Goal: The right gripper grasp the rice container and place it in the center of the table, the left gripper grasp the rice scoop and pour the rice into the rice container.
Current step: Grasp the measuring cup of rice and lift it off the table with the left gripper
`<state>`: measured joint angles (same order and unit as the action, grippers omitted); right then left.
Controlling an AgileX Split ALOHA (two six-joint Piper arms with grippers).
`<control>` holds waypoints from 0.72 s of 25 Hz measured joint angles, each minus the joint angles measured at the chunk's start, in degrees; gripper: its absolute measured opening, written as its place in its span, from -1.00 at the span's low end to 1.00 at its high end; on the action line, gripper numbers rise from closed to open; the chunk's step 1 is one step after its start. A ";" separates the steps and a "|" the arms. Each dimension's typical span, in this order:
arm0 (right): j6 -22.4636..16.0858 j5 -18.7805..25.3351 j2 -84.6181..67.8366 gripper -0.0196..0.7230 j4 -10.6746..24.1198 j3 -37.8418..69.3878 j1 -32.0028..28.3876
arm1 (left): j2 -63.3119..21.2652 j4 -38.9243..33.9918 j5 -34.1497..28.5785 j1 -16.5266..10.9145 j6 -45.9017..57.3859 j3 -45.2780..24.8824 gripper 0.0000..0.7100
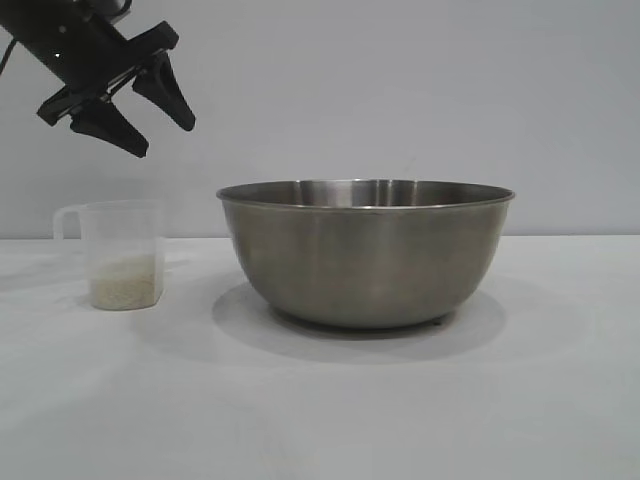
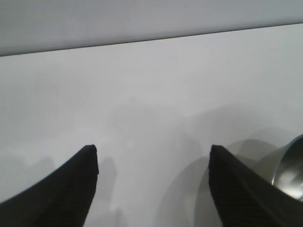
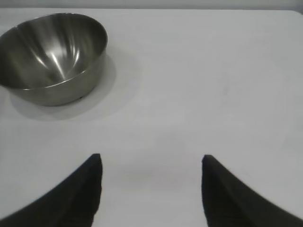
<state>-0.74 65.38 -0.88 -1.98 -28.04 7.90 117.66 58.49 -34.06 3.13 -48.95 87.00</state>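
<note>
Rice container [image 1: 366,255] sits empty on the table [image 1: 320,400], about mid-table in the exterior view — to my eye the placing step is finished. Just beside it stands the rice scoop [image 1: 122,254], rice [image 1: 126,280] heaped in its bottom, untouched. My left gripper [image 1: 140,108] hangs above the scoop, jaws spread, holding nothing; my right gripper [image 3: 151,189] is well apart from the bowl, jaws likewise parted and empty. Next I judge the left must descend and catch the scoop's handle — squarely, so nothing spills.
</note>
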 joint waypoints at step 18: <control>-0.10 0.00 0.00 0.10 0.03 0.00 -5.04 | 0.00 -0.08 0.00 0.00 0.00 0.00 0.23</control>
<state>-0.84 65.38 -0.88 -1.95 -28.04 2.86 117.66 58.41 -34.06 3.13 -48.95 87.00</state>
